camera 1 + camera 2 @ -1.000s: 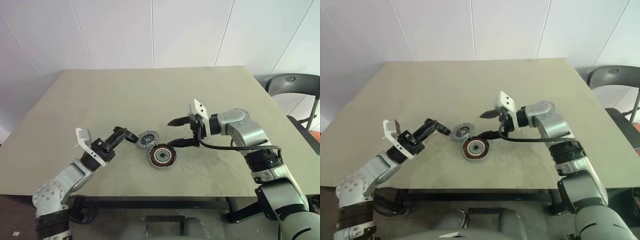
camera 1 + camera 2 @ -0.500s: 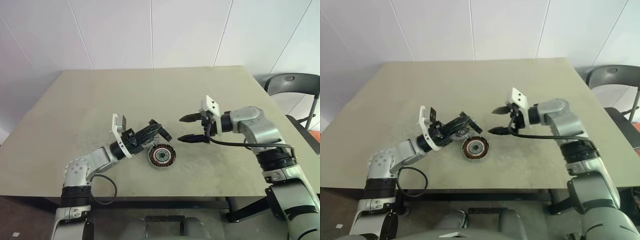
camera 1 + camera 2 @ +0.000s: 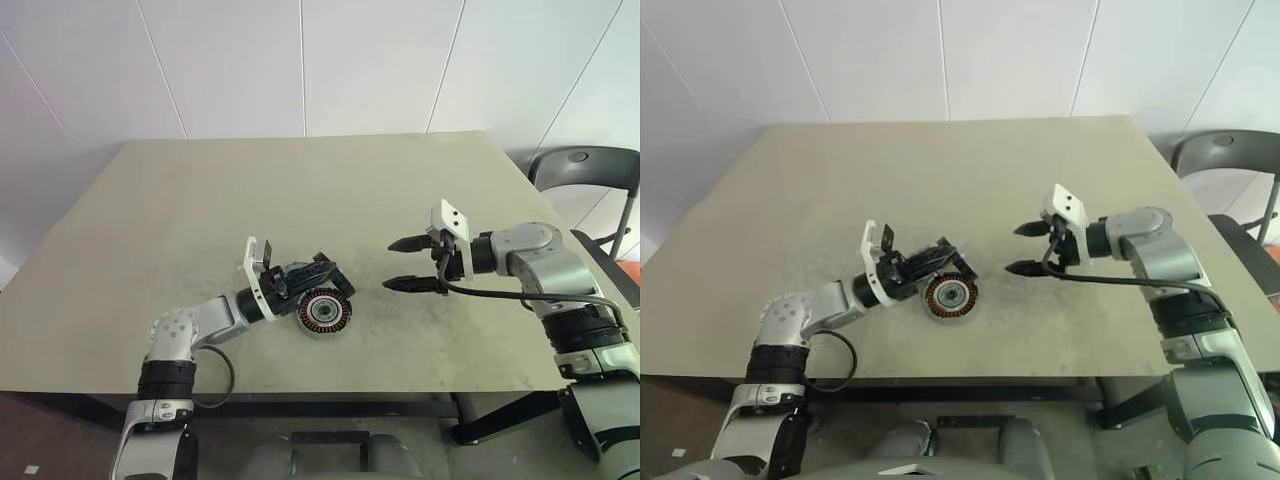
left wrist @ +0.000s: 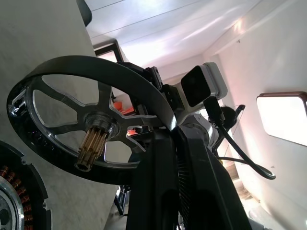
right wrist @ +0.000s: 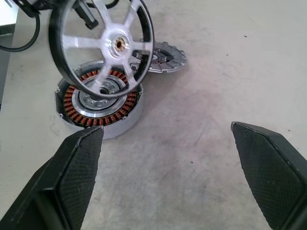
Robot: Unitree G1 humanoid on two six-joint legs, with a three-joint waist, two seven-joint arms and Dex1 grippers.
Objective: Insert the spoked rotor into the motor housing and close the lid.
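Observation:
My left gripper [image 3: 322,272] is shut on the black rim of the spoked rotor [image 5: 117,44]. It holds the rotor tilted on edge just above the far side of the motor housing [image 3: 325,313]. The housing lies flat on the table with its copper windings facing up. The grey slotted lid [image 5: 165,58] lies on the table just behind the housing, largely hidden by my left hand in the head views. My right gripper [image 3: 403,264] hovers open to the right of the housing, pointing at it with nothing between its fingers.
The parts lie near the front middle of a beige table [image 3: 300,190]. A dark chair [image 3: 585,170] stands off the table's right side. A white wall stands behind the table.
My left arm has swung right, carrying the rotor from beside the lid to over the housing. My right gripper has drawn back to the right, still open.

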